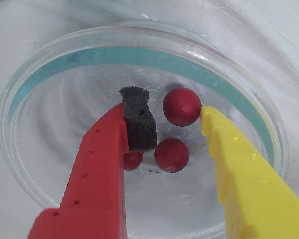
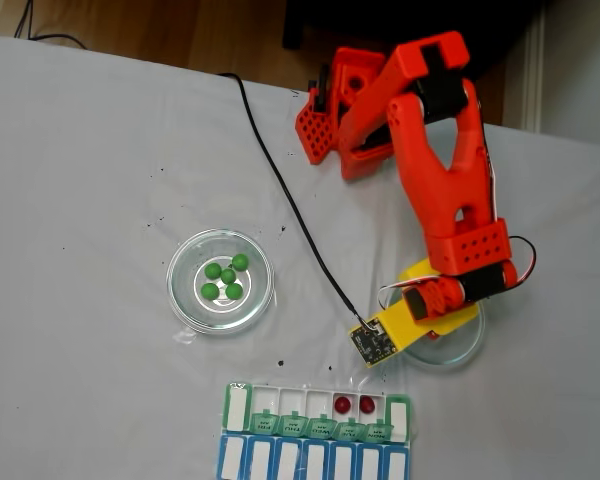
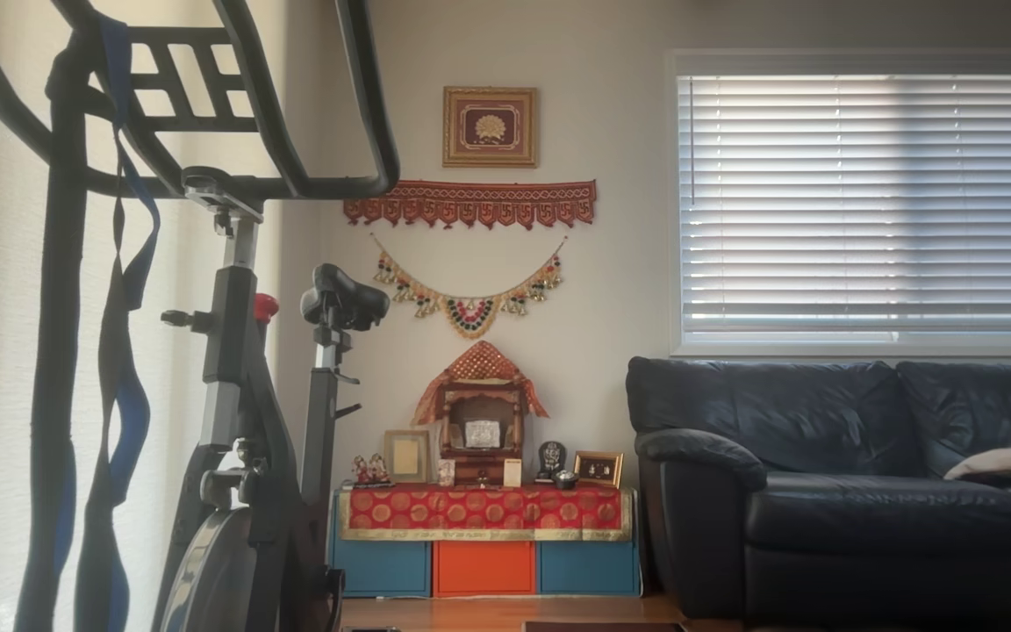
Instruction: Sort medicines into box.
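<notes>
Gripper (image 1: 162, 119) is spread wide, holding nothing, down inside a clear glass dish (image 1: 55, 64) in the wrist view: red finger (image 1: 97, 164) w/ a dark foam pad (image 1: 138, 119) on the left, yellow finger (image 1: 239, 164) on the right. Three dark red balls sit on the dish floor: the far one (image 1: 182, 106) between the fingertips and just beside the yellow tip, the near one (image 1: 172, 155) further down the gap, and a third (image 1: 133, 160) half hidden behind the red finger, approx under the foam. In the fixed view the orange arm (image 2: 445, 190) reaches down to that dish (image 2: 468, 345) at the right of the table (image 2: 80, 150); the other dish (image 2: 185, 300), well to the left, holds five green balls (image 2: 225, 277). The box (image 2: 320, 415) w/ green lids lies at the near edge, two red balls (image 2: 354, 405) already in two neighbouring open compartments, one in each, toward its right end; a blue-lidded row (image 2: 310, 462) sits nearer still. Judging by that, reds are partly sorted and the step is picking the next one. To do it well: pick the far ball, centre it between foam and yellow tip, close slowly so it doesn't squirt off the glass, and avoid catching the near ball too. Lift straight up, clear the rim, then go to the box.
</notes>
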